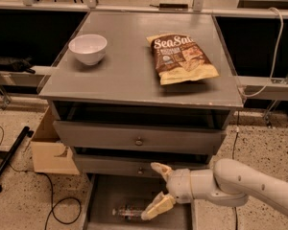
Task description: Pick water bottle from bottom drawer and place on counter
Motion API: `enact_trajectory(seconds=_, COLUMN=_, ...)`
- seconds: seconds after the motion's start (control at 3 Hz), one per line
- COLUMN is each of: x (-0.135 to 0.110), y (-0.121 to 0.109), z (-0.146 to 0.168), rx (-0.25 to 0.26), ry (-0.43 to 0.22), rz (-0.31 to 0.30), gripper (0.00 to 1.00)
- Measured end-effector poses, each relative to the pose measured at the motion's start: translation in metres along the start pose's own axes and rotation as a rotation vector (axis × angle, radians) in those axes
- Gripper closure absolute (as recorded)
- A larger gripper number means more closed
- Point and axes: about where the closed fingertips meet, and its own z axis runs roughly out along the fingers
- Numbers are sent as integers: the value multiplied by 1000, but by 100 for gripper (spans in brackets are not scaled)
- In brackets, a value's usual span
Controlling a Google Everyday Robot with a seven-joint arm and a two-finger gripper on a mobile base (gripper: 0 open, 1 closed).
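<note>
The water bottle [128,212] lies on its side on the floor of the pulled-out bottom drawer [105,195], near the frame's lower edge. My gripper [155,190] reaches in from the right on a white arm, open, with one cream finger up by the middle drawer's front and the other down just right of the bottle. Nothing sits between the fingers. The counter [129,71] is the grey top of the cabinet above.
On the counter stand a white bowl [88,48] at left and a brown chip bag [181,57] at right. Two knobbed drawers [139,141] sit above the open one. A cardboard box [49,150] and cables lie on the floor at left.
</note>
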Motion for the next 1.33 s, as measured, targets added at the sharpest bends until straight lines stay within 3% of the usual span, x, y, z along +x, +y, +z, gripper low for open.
enact_trajectory(seconds=0.33, x=23, y=6, z=23, rx=32, ry=-147, rz=65, gripper=0)
enact_trajectory(seconds=0.67, x=38, y=5, z=37, rx=78, ry=-246, rz=80, gripper=0)
enact_trajectory(seconds=1.33, x=43, y=11, z=51, rx=76, ry=-231, rz=83, gripper=0)
